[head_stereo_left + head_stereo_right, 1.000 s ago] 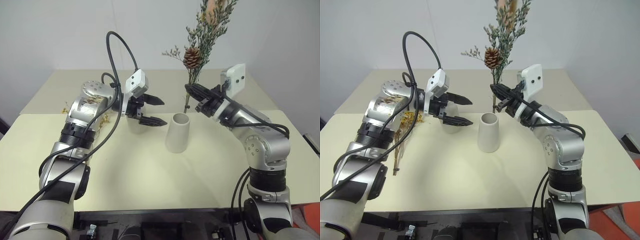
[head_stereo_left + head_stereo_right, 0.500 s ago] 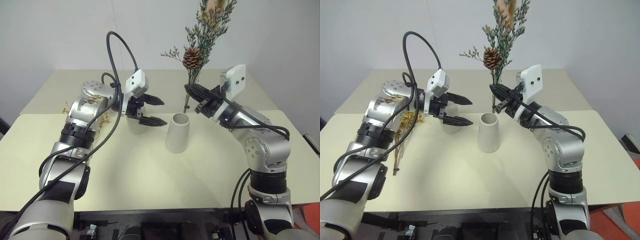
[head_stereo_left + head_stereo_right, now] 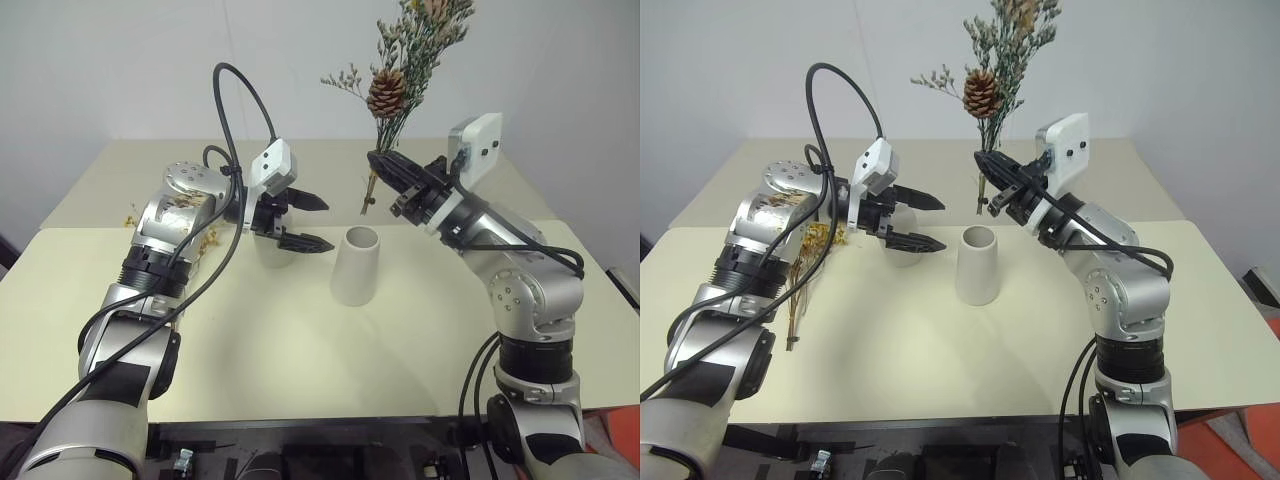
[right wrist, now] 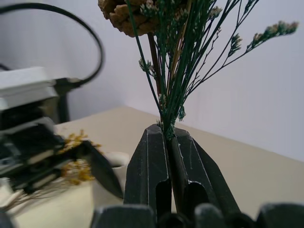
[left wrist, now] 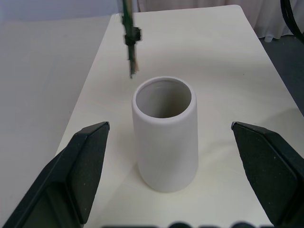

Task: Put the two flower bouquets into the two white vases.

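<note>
My right gripper [image 3: 376, 160] is shut on the stems of the grey-green bouquet [image 3: 388, 92] with the pinecone and holds it upright in the air. The stem ends [image 5: 131, 64] hang just above and behind the mouth of the tall cone vase [image 3: 356, 265], which stands at mid-table. My left gripper [image 3: 320, 223] is open, level, to the left of this vase and pointing at it. Behind its fingers stands the bottle-shaped vase [image 3: 902, 252], largely hidden. The yellow bouquet [image 3: 810, 245] lies on the table at the left, partly behind my left arm.
The cream table [image 3: 300, 350] has a second table [image 3: 320, 160] butted against its far edge, with a white wall behind. A black cable [image 3: 240, 100] loops above my left arm.
My right gripper has raised the grey-green bouquet a little and its stem ends now hang higher above the cone vase. The left gripper has stayed still and open.
</note>
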You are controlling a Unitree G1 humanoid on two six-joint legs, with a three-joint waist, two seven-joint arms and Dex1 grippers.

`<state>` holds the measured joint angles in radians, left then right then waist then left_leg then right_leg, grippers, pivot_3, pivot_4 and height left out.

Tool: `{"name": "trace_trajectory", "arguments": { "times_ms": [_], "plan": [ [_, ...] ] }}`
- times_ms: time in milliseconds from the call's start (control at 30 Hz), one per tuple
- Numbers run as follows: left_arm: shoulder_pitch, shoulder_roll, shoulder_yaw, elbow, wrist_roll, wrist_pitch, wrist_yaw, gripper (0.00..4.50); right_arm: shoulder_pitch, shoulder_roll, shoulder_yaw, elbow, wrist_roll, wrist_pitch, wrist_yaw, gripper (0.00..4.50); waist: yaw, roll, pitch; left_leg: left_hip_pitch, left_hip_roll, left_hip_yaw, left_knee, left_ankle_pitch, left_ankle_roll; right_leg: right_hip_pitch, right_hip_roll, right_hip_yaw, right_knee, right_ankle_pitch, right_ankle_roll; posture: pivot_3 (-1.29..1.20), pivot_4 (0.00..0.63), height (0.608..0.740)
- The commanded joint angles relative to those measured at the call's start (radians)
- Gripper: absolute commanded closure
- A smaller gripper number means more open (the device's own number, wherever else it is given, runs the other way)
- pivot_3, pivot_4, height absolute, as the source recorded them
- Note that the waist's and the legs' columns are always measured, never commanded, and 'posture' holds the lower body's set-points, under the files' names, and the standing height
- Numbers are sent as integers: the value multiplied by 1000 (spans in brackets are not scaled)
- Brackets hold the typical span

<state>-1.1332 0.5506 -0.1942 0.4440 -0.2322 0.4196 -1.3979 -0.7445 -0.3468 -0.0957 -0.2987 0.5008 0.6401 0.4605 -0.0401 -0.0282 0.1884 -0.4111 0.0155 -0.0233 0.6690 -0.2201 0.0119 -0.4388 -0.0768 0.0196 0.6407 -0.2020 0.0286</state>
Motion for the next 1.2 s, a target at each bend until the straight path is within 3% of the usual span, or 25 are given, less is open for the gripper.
{"name": "trace_trajectory", "arguments": {
  "times_ms": [33, 600, 700, 1067, 1200],
  "plan": [
    [-13, 8, 5, -30, 5, -5, -3, 0, 8, -9, -11, -43, 36, 17, 4, 4465, 0, 0, 0, 0, 0, 0, 0, 0, 0, 0, 0, 0, 0, 0, 0, 0, 150, 740],
    [-6, 18, 3, -58, 3, 16, -7, 0, 127, 2, 77, -9, -35, -17, 9, 4465, 0, 0, 0, 0, 0, 0, 0, 0, 0, 0, 0, 0, 0, 0, 0, 0, 150, 740],
    [-7, 20, 4, -61, 3, 19, -6, 0, 127, 8, 79, -4, -45, -20, 4, 3678, 0, 0, 0, 0, 0, 0, 0, 0, 0, 0, 0, 0, 0, 0, 0, 0, 150, 740],
    [-12, 18, 7, -58, 4, 15, -2, 0, 129, -10, 62, -33, -55, -8, 16, 35, 0, 0, 0, 0, 0, 0, 0, 0, 0, 0, 0, 0, 0, 0, 0, 0, 150, 740],
    [-11, 16, 8, -56, 3, 11, -1, 0, 145, -54, 48, -70, -38, 21, 37, 13, 1, 0, 0, 0, 0, 0, 0, 0, 0, 0, 0, 0, 0, 0, 0, 0, 150, 740]
  ]
}}
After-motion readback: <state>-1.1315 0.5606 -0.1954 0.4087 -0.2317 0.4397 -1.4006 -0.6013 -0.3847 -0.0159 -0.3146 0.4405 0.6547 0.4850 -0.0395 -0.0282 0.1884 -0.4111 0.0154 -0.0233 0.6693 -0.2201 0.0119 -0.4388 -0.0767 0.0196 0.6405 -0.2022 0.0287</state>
